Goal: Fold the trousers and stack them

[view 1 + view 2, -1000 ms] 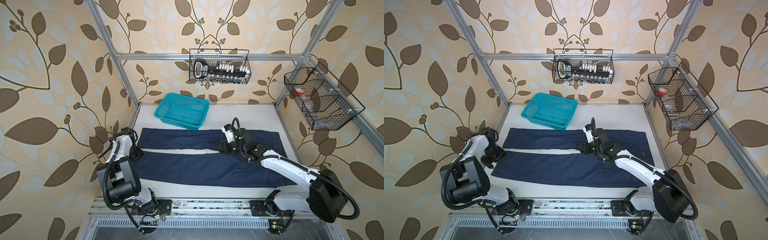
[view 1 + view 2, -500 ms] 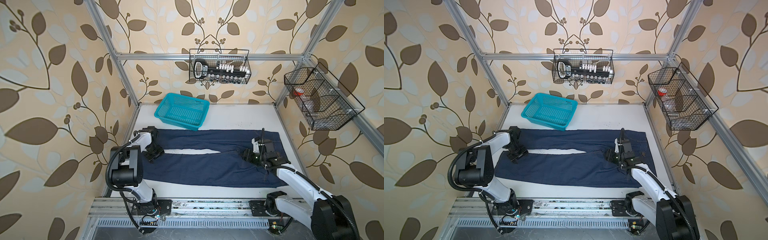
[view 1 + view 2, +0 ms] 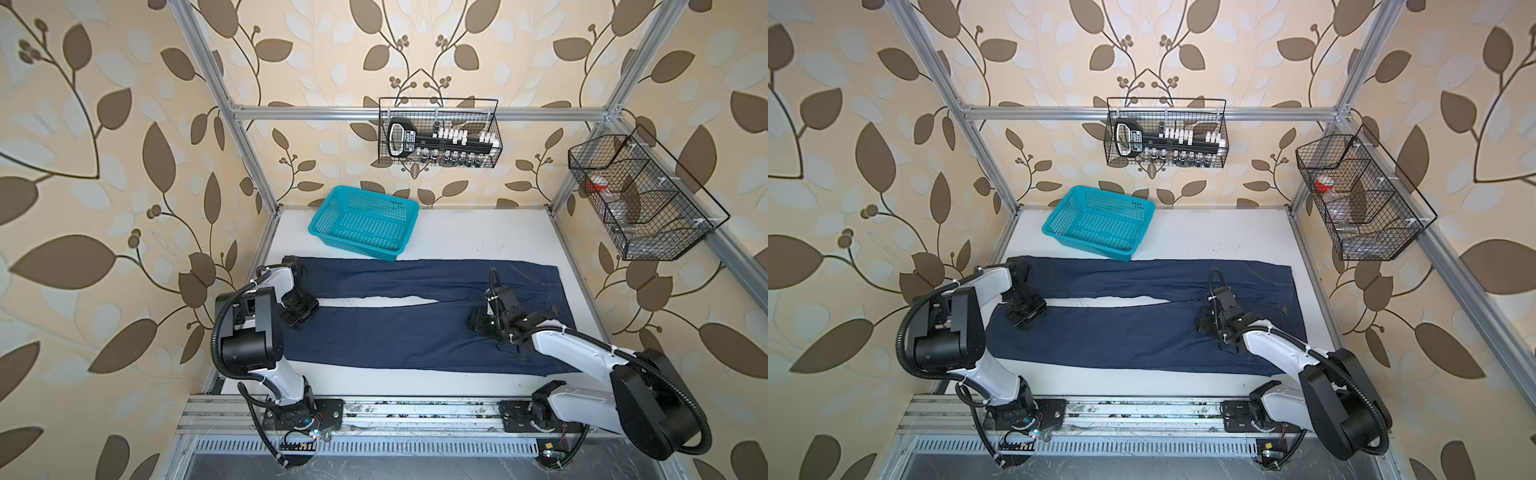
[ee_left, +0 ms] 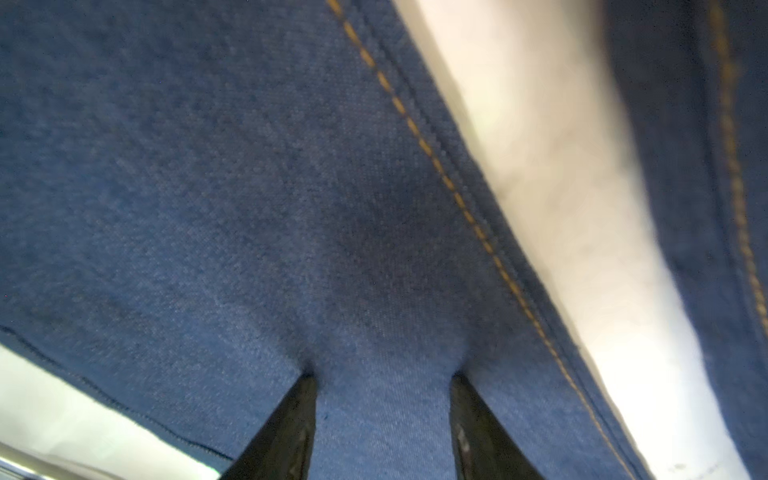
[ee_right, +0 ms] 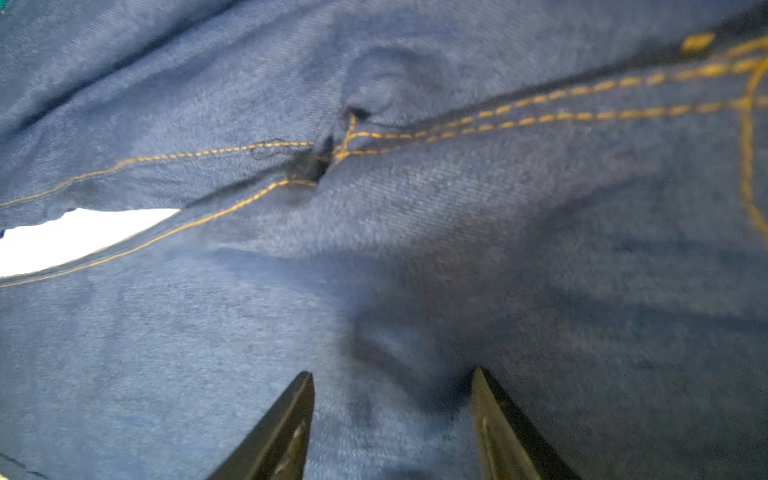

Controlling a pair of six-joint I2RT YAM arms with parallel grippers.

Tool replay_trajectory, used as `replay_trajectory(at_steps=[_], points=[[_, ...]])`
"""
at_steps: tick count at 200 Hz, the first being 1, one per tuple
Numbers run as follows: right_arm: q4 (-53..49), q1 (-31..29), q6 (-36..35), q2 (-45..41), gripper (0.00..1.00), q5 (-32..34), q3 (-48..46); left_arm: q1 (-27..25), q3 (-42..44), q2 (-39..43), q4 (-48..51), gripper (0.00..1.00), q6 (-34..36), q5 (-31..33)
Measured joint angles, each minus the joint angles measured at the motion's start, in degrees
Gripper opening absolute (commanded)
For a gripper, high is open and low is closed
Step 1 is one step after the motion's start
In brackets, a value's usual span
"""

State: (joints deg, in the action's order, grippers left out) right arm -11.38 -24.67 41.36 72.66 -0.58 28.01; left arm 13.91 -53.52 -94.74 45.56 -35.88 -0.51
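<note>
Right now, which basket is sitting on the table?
The teal plastic basket, on the white table; the back wire basket and side wire basket hang on the frame.

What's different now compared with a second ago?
The left gripper moved from beside the hems onto the near leg of the dark navy denim trousers. The right gripper shifted from between the legs toward the waistband. Both are open, gripping nothing. The trousers still lie flat and unfolded; the teal plastic basket stayed put.
</note>
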Motion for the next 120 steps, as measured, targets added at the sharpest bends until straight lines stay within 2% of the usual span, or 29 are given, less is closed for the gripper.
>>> replay_trajectory(at_steps=[35, 62, 88, 120], points=[[0.68, -1.86, -0.48, 5.20, 0.64, 1.05, 4.17, 3.08, -0.07, 0.00, 0.33, 0.63, 2.23, -0.15], [-3.50, -0.87, -0.83, 3.32, 0.66, 2.03, 4.46, 3.08, -0.33, 0.00, 0.85, 0.68, 2.91, -0.31], [-9.33, 3.89, -1.97, -2.49, 0.67, 3.23, 4.46, 3.04, -1.42, 0.11, 2.01, 0.70, 3.21, -0.85], [-13.70, 14.36, -4.96, -8.98, 0.67, 3.93, 4.55, 2.08, -5.42, 1.73, 3.93, 0.74, 4.02, -1.81]])
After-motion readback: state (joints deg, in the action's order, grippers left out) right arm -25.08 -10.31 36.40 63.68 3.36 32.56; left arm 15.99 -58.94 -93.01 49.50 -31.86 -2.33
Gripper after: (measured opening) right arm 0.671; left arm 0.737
